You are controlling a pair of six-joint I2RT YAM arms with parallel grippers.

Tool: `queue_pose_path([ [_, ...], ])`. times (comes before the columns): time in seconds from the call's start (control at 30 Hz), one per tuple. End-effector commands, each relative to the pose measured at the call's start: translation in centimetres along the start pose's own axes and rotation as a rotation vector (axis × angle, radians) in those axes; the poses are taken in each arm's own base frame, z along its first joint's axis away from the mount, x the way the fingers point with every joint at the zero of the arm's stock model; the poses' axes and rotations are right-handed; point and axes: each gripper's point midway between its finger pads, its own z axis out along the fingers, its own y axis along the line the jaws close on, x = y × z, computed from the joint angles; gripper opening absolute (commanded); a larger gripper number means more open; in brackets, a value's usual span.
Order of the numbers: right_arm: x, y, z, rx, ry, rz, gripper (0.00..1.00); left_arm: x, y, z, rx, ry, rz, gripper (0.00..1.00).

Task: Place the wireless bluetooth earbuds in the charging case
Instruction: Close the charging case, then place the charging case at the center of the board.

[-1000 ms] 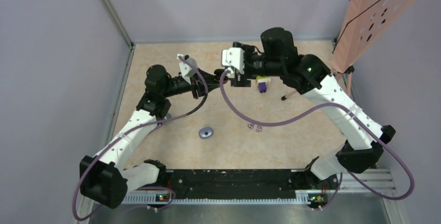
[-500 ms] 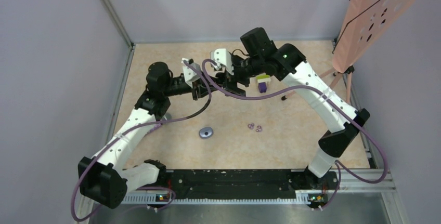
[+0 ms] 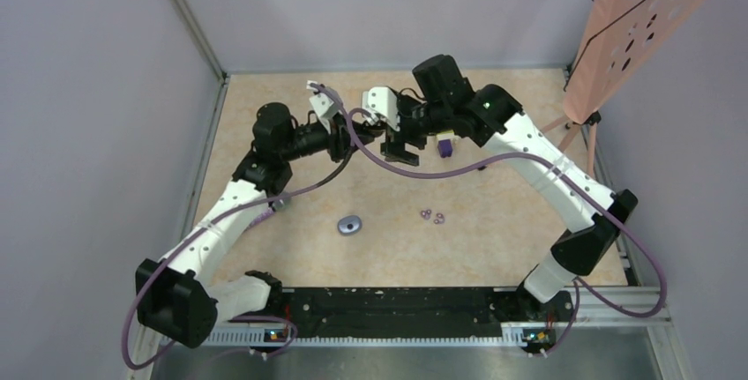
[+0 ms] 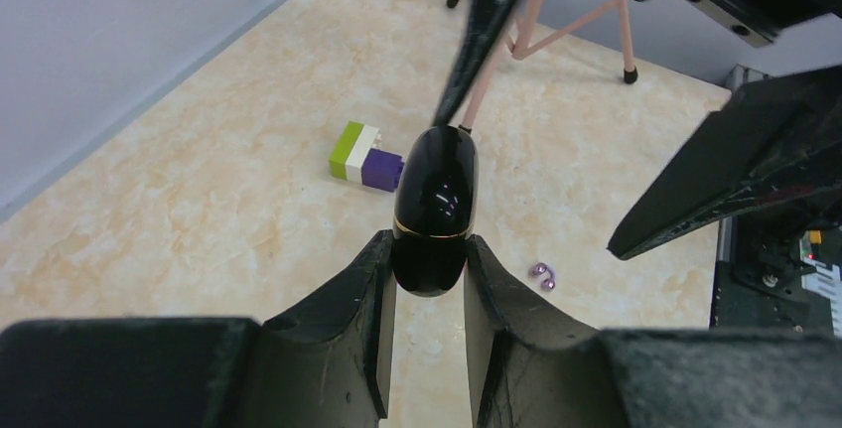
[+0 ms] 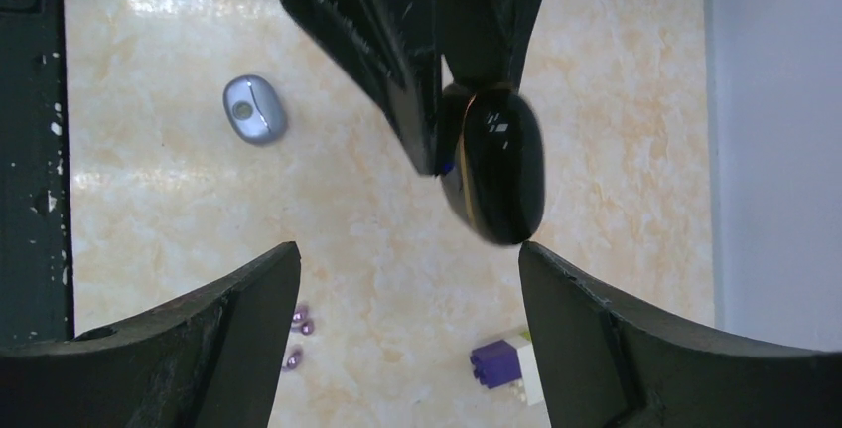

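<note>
My left gripper (image 4: 427, 246) is shut on a glossy black oval charging case (image 4: 434, 200) with a thin gold seam, held closed above the table. The case also shows in the right wrist view (image 5: 493, 165). My right gripper (image 5: 409, 254) is open and empty, its jaws wide apart just below the case's free end. In the top view the two grippers meet at mid-table, left (image 3: 360, 130) and right (image 3: 402, 149). Two tiny purple earbuds (image 3: 432, 215) lie together on the table nearer the arm bases; they also show in both wrist views (image 4: 542, 274) (image 5: 299, 334). No all-black earbud shows.
A green, white and purple block (image 3: 445, 141) lies just right of the grippers. A grey-blue oval piece (image 3: 349, 224) lies on the beige table left of the earbuds. A pink perforated board on a thin stand (image 3: 631, 32) stands at the back right. Walls close in left and back.
The right arm has swung its elbow in and to the left, and its open gripper has settled a little lower by the case. The left gripper has shifted slightly, still holding the case.
</note>
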Motion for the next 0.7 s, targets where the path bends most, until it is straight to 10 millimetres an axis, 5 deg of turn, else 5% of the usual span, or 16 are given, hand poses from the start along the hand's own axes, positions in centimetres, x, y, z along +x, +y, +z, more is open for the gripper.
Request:
queue_pose_path([
  [0.0,0.1,-1.1,-2.7,0.148,0.005,0.012,0.80,0.1,2.2,0.0,-0.111,-0.013,-0.084,0.00],
  [0.3,8.3,0.6,-1.9,0.204,0.117,0.257,0.79,14.4,7.4,-0.7,-0.321,0.332,-0.708,0.00],
  [0.53,12.3,1.9,-0.3,0.212,0.178,0.267,0.79,21.4,11.4,-2.5,-0.443,0.435,-0.972,0.00],
  [0.67,12.6,1.9,1.0,0.187,0.166,0.277,0.78,23.3,11.2,-2.8,-0.449,0.478,-1.023,0.00],
])
